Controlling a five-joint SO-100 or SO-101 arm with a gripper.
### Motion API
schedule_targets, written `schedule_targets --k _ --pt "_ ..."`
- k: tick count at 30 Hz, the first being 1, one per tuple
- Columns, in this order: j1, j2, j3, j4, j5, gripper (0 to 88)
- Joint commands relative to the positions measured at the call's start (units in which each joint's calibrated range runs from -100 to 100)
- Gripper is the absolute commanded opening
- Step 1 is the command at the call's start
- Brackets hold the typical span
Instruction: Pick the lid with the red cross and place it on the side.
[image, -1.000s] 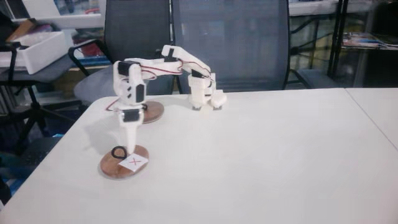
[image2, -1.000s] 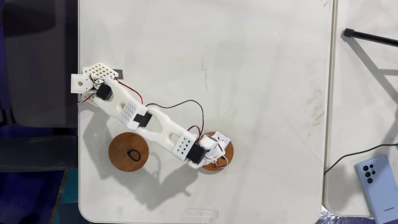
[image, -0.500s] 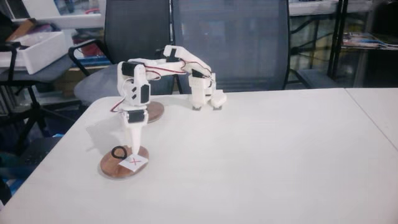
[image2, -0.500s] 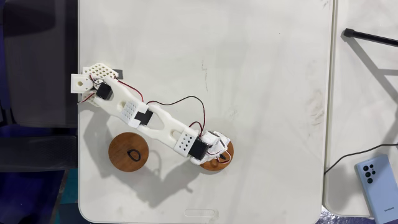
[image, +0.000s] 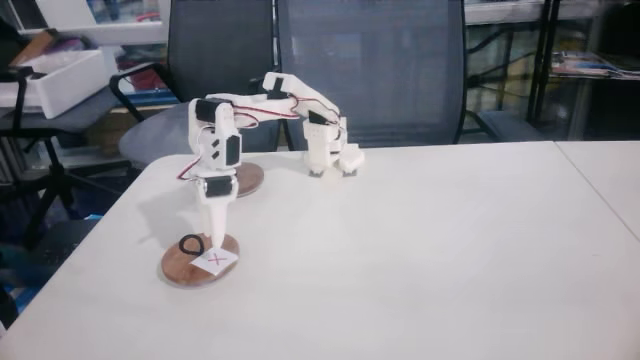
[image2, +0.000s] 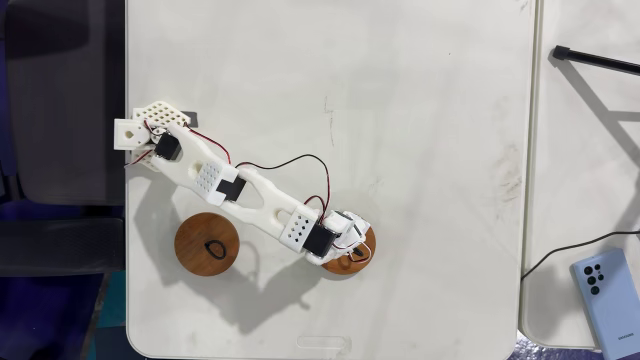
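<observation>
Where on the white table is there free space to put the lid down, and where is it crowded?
Bare table spreads from the arm to the far table edge near the phone. It is crowded in the corner where the marked lid lies under the gripper, beside the plain lid.

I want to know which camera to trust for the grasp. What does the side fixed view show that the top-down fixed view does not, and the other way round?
Side fixed view alone: the white label with its red X on the lid with the red cross, the gripper pointing down just above it, and office chairs behind the table.

Top-down fixed view alone: a phone on the neighbouring table and the plain lid's black loop; here the arm covers most of the marked lid.

Both: arm, both brown lids, white table.
</observation>
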Motion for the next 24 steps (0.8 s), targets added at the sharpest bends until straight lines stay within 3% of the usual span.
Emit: schedule_targets --k 1,24 --pt "0.29 -1.45 -1.73 -0.27 0.30 18.4" --pt "0.51 -0.34 -2.91 -4.12 2.55 18.4"
